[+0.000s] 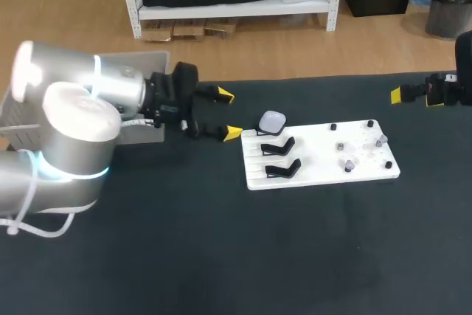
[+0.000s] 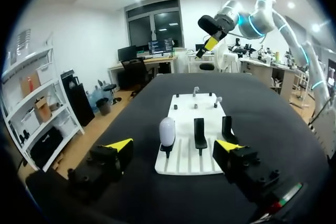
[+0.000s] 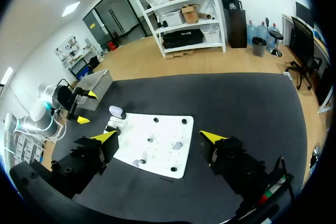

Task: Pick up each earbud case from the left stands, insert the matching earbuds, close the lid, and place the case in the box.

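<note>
While both arms hang over the dark bench, the lone earbud case sits lid-down on one of three black stands at the left end of a white board. It is on the stand farthest from the robot, and neither arm touches it.

The L end effector is released. Its yellow-tipped fingers are spread wide & point toward the board, w/ nothing btwn them. The case lies just past those tips, near the finger closer to the robot but apart from it. From the L wrist view the case stands upright ahead of the end effector, roughly in line w/ the gap btwn the fingers, w/ the two other stands beside it.

The R end effector is likewise released, fingers apart & holding nothing. Seen from the head view it hovers at the bench's far right, toward the rear edge, well apart from the board. In its own wrist view the board lies ahead of & below the spread fingers. The case is at the board's far end, well away from the tips.

Small earbuds perch on pegs on the board's right half, apart from the stands. A grey box sits at the bench's left rear, beside the L arm & partly hidden by it in the head view.
</note>
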Controlling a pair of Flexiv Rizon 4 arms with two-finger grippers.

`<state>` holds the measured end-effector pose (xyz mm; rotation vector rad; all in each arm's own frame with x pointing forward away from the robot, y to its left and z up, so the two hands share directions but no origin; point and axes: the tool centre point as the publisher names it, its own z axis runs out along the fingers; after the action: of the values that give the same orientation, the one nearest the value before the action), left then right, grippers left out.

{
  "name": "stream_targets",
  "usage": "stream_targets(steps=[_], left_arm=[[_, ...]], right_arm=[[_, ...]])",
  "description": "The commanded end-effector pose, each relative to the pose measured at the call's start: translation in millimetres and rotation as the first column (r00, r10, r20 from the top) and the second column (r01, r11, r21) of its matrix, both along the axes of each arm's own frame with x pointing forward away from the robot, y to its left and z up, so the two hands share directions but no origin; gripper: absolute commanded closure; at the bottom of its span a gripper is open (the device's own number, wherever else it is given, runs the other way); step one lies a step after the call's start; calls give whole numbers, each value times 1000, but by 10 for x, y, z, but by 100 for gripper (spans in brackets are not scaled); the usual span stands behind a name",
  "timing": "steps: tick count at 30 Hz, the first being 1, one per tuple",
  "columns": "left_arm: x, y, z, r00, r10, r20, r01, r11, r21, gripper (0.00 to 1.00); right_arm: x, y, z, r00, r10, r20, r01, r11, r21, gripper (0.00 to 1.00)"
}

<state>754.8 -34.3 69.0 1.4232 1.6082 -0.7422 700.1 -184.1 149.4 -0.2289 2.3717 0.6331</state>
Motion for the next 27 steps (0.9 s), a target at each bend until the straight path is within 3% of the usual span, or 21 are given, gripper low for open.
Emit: stream_targets(steps=[1, 9, 10, 14, 16, 18, 27], left_arm=[[143, -163, -107, 1000, -3, -25, 3, 1000, 21, 0], [169, -314, -211, 999, 3, -53, -2, 1000, 12, 1], [172, -329, -224, 998, 4, -56, -3, 1000, 8, 9], [200, -384, -285, 997, 4, -71, -5, 1000, -6, 21], [217, -422, -291, 997, 1, -77, -2, 1000, -14, 34], [226, -461, -284, 997, -5, -79, 4, 1000, -20, 40], [265, -582, -344, 995, -23, -101, 20, 999, -36, 41]], right_arm=[[4, -4, -1, 1000, 2, -1, -2, 1000, 1, 0], [4, -4, -1, 1000, 2, -1, -2, 1000, 1, 0], [4, -4, -1, 1000, 2, -1, -2, 1000, 1, 0], [4, -4, -1, 1000, 2, -1, -2, 1000, 1, 0], [4, -4, -1, 1000, 2, -1, -2, 1000, 1, 0], [4, -4, -1, 1000, 2, -1, -2, 1000, 1, 0], [4, -4, -1, 1000, 2, -1, -2, 1000, 1, 0]])
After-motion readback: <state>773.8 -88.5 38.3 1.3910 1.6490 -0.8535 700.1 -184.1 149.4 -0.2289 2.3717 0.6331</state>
